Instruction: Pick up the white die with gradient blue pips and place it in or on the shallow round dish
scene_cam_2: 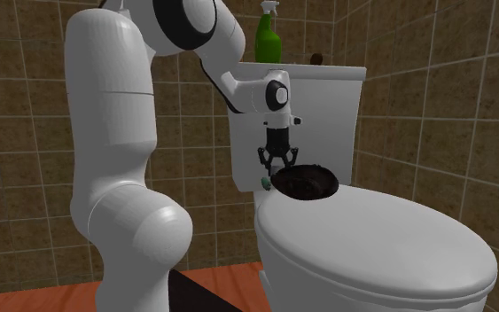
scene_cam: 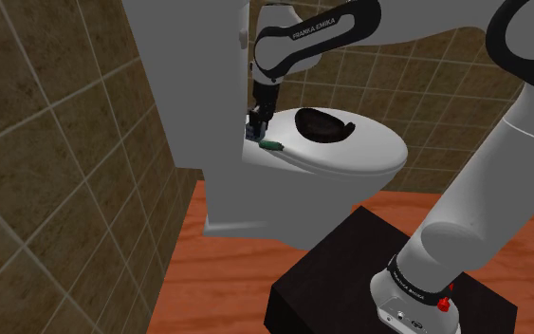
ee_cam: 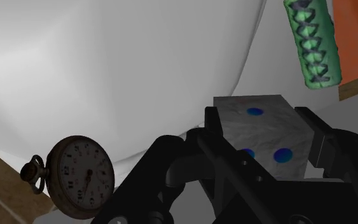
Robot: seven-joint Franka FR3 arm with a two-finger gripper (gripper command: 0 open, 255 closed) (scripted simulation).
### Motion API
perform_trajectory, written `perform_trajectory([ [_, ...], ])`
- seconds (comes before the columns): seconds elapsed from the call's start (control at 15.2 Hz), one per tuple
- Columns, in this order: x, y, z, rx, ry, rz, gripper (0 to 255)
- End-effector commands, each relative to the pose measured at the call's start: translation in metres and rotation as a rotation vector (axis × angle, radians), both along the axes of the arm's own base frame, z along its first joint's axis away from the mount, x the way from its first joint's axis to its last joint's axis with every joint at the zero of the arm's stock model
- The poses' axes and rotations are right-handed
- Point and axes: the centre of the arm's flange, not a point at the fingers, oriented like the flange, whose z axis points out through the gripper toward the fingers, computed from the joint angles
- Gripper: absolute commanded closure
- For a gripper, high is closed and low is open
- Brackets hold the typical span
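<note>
**Shoulder view:** We are watching the white arm (scene_cam: 483, 209) reaching from its black stand (scene_cam: 350, 275) over a white toilet (scene_cam: 331, 204) in a tiled corner. The closed lid (scene_cam: 374, 152) is carrying a dark, shallow round dish (scene_cam: 323, 123). The end effector (scene_cam: 256, 129) is hanging at the lid's rear edge, just beside the dish on the view's left. A small green ribbed object (scene_cam: 272, 146) is lying on the ledge behind the lid, right by the end effector. An orange wooden floor (scene_cam: 227, 285) is spreading out under the bowl.

**Second exterior view:** We are seeing a green spray bottle (scene_cam_2: 268, 35) standing on the tank (scene_cam_2: 327, 115) behind the lid. The end effector is pointing straight down, with its tips near the height of the dish's rim, just off that rim on the view's left. The green ribbed object is peeking out at the lid's edge below the end effector, on the side away from the dish.

**Wrist view:** We are looking along the end effector as it is gripping the die (ee_cam: 266, 130). The die is white with a grey marbling, and the black fingers (ee_cam: 316, 137) are pressing on two opposite sides of it. One blue pip is showing on one face and two on the next. A pocket watch (ee_cam: 75, 168) is showing off to one side, by the lid's edge, apart from the fingers. The green ribbed object is lying beyond the die, near the strip of orange floor.
</note>
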Motion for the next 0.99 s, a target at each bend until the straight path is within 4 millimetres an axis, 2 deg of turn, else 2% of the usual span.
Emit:
perform_trajectory([
  [0.0,0.007,0.017,-0.016,0.003,0.010,0.019,255],
  [0.92,0.007,0.017,0.058,0.003,0.010,0.019,255],
])
